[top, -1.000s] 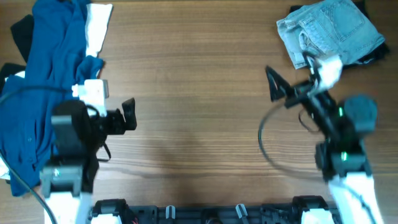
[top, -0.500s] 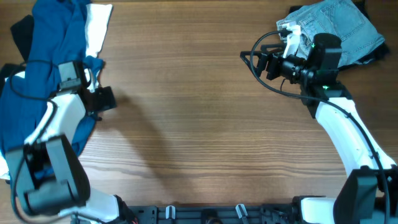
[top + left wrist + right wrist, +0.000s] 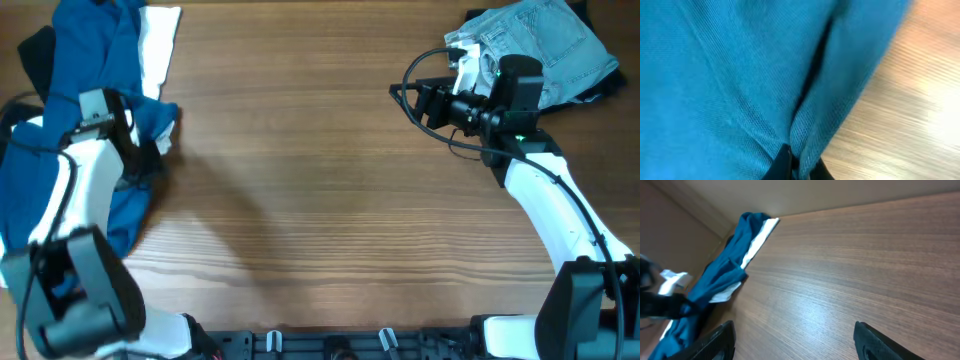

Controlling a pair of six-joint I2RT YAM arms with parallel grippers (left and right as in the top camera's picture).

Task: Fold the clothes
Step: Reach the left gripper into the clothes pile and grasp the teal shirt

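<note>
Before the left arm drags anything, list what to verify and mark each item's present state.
1. Left gripper grip: shut on a ridge of the blue shirt - ok.
2. Shirt spread flat: bunched at the left edge of the table - not ok.
3. Landing area: bare wood at the table's middle - ok.
4. Right gripper: open, holding nothing - ok.
5. White garment free of the shirt: lies against it, overlap hidden - cannot tell.
6. Denim garment out of the path: far right corner - ok.
</note>
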